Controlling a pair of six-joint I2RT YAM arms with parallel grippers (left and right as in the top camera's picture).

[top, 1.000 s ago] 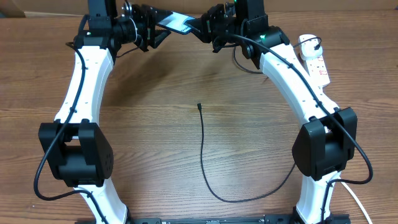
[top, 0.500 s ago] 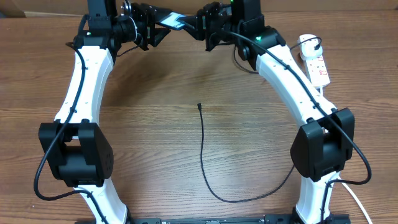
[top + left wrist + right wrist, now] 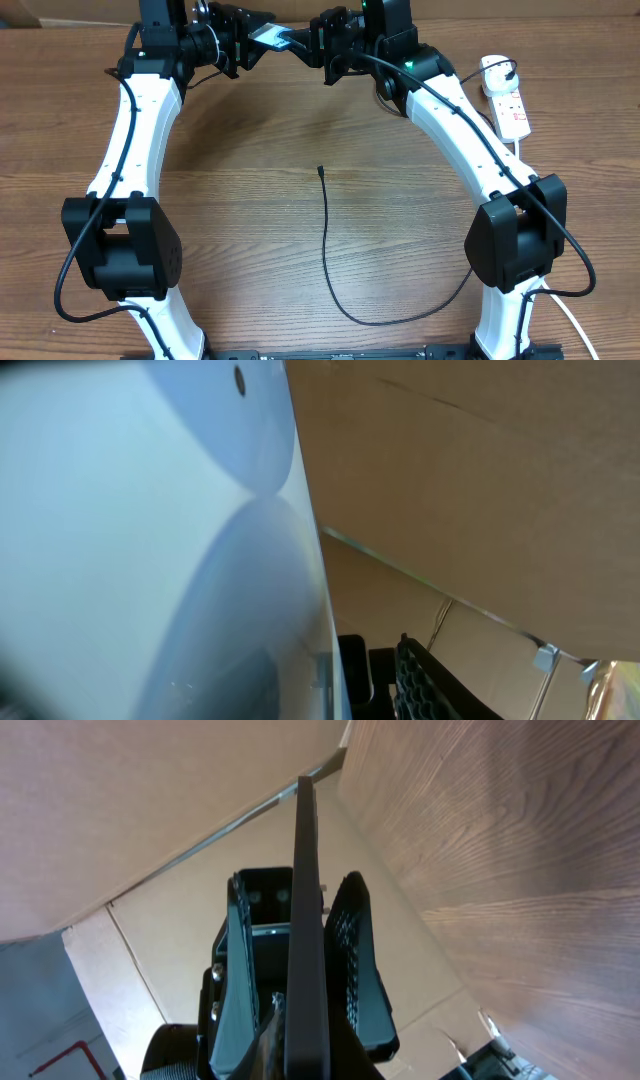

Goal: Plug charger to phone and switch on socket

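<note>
Both arms stretch to the far edge of the table, wrists turned in toward each other, with the phone held between them. The right gripper is clamped on one end, while the left gripper straddles the other, its fingers apart on either side of the thin edge. The charger lies loose mid-table with its tip free, well apart from the socket at the right.
</note>
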